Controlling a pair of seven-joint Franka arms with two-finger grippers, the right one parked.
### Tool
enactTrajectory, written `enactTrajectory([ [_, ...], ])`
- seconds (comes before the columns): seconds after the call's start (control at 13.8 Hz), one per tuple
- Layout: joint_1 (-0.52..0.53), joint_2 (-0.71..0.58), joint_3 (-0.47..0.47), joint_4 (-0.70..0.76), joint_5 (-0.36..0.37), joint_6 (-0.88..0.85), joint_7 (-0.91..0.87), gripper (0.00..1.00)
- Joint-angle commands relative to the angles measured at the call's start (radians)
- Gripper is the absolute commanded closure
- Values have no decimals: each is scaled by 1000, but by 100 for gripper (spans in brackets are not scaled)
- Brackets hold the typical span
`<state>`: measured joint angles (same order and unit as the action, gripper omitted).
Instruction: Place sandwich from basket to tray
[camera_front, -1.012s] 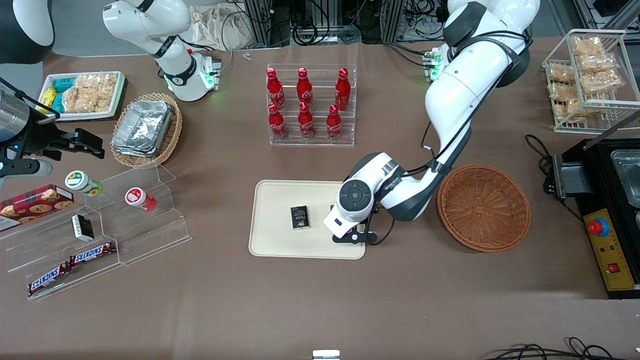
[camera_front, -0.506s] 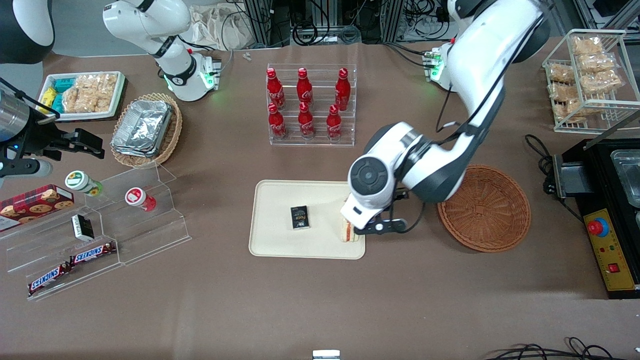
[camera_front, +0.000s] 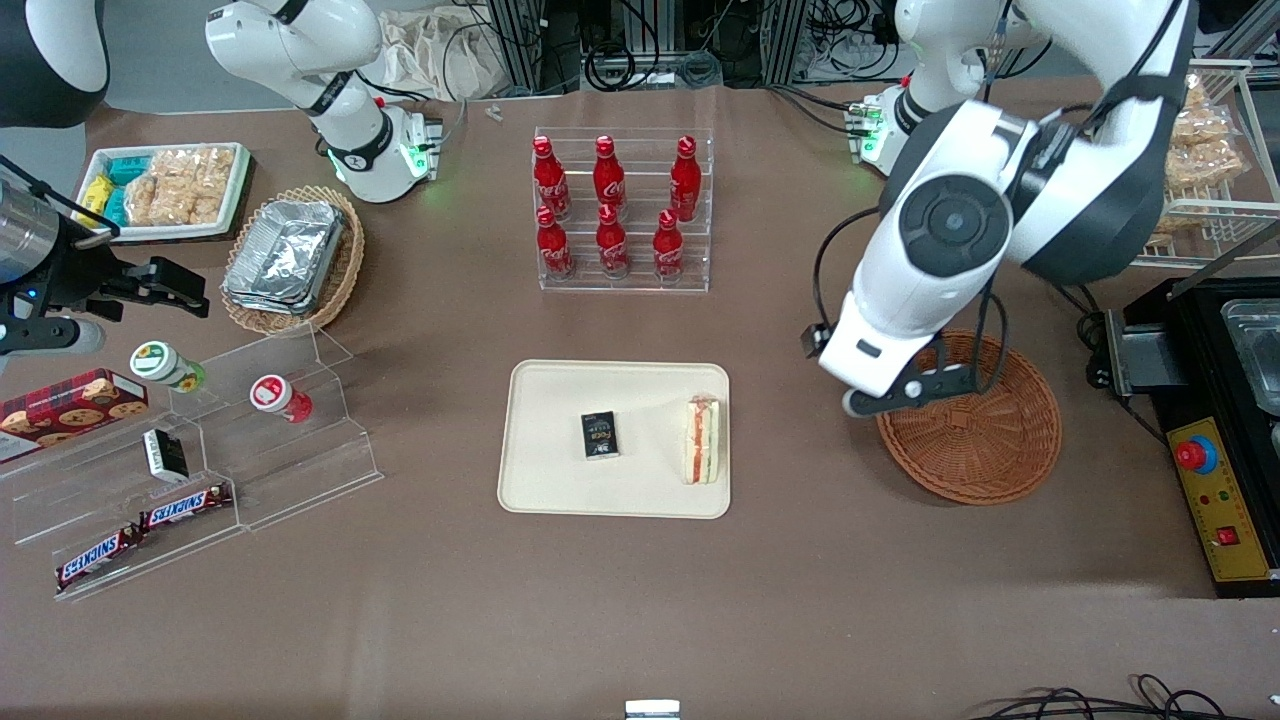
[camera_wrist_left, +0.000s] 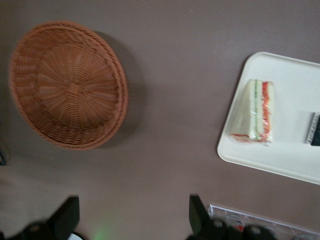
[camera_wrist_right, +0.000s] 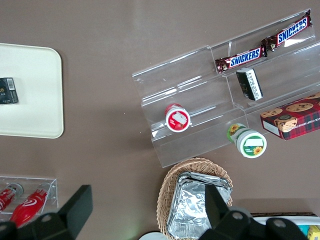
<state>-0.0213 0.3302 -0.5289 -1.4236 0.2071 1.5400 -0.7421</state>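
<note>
One sandwich, front view: we see the sandwich (camera_front: 702, 440) lying on the tray (camera_front: 560, 480), close to the rim at the end nearest the basket (camera_front: 985, 440), with a small dark packet (camera_front: 600, 435) beside it toward the tray's middle.
Risk, front view: we judge that little can go wrong now; the sandwich lies flat inside the rim, so a nudge to the tray would not tip it onto the bench (camera_front: 800, 600).
Arm, front view: the left arm is raised high, its big wrist joint over the basket's edge and well apart from the tray; the gripper (camera_front: 905, 395) hangs over the basket rim, holding nothing.
Basket, front view: it shows no food in the part that we can see.
Sandwich, wrist view: it rests flat on the tray (camera_wrist_left: 295, 100), filling edge showing pink and green, nothing touching it.
Fingers, wrist view: the fingers (camera_wrist_left: 65, 217) stand spread wide with bare bench (camera_wrist_left: 170, 145) between them, so we read them as open and empty.
Risk, wrist view: the basket (camera_wrist_left: 67, 85) lies under the arm's path; a low sweep could knock it, though the height looks ample.
</note>
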Motion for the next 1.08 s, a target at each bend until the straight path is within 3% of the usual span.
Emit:
enactTrajectory([
  [0.0,95,-129,1,-87,-58,-7,59,2],
  [0.14,182,-167,3,-83,-96,-38,166,1],
  [0.51,303,-188,7,-77,-94,-83,525,1],
  [1.01,377,-175,9,-32,-95,-104,705,0],
])
